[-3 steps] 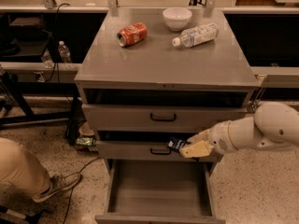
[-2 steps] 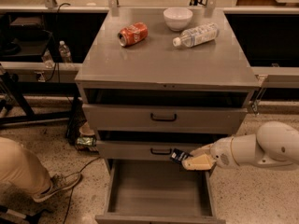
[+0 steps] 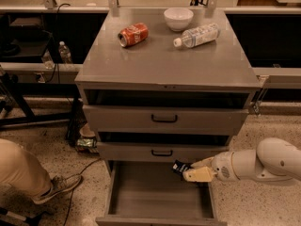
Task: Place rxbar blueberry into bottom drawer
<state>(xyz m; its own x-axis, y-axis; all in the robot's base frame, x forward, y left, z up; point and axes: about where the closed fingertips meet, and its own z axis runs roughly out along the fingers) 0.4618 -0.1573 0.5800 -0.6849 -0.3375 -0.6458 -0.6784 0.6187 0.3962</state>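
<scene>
The rxbar blueberry (image 3: 179, 167), a small dark bar with pale lettering, is held in my gripper (image 3: 192, 169), whose tan fingers are shut on it. Both hang above the right rear part of the bottom drawer (image 3: 157, 197), which is pulled out and shows a plain grey interior. My white arm (image 3: 263, 163) reaches in from the right.
On the cabinet top (image 3: 164, 60) lie a red soda can (image 3: 133, 34), a white bowl (image 3: 178, 18) and a plastic water bottle (image 3: 196, 36). Two upper drawers with black handles (image 3: 164, 119) are partly out. A person's leg and shoe (image 3: 51, 188) are at the lower left.
My gripper has moved down with the bar, from in front of the middle drawer to just above the open bottom drawer.
</scene>
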